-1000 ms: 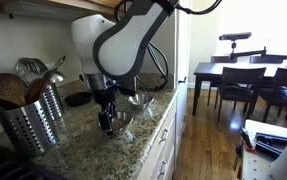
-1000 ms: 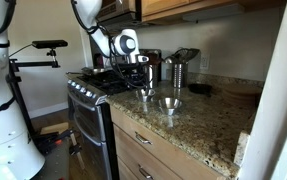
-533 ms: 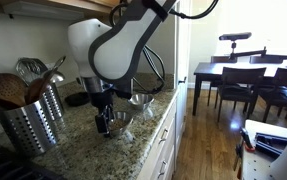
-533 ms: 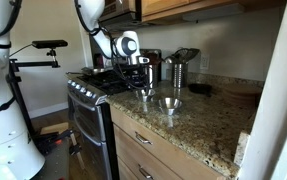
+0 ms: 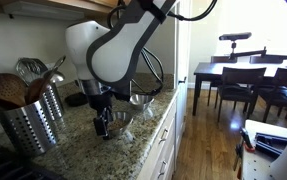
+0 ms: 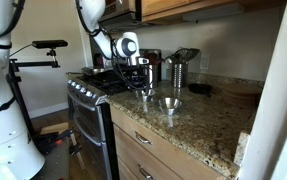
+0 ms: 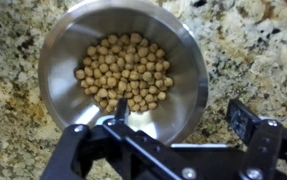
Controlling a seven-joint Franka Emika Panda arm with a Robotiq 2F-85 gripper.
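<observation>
Speckled granite worktop (image 5: 83, 150) ran along the kitchen wall, with a dining table (image 5: 245, 70) in the room beyond. Over the last second you eased the arm a little sideways, toward the utensil holder (image 5: 28, 118). The hand (image 5: 104, 124) drifted with it by only a touch, and the spread of its fingers did not change. By the look of it, that made the work one of lining up rather than gripping, and nothing was held.

You had the hand pointing straight down, fingers spread as wide as they go, and empty. Directly beneath it sat the steel bowl (image 7: 58, 60), upright on the worktop, with a shallow heap of chickpeas (image 7: 123, 70) inside. In the wrist view most of the bowl lay ahead of the fingers. One fingertip was over the bowl's inside and the other was out over bare granite, so the hand straddled the rim, not the whole bowl. Whether a fingertip touched the metal could not be told. A second steel bowl (image 5: 140, 100) stood just beyond the hand, apart from the first. Your arm's big elbow reared above, with the wrist folded vertically down.
</observation>
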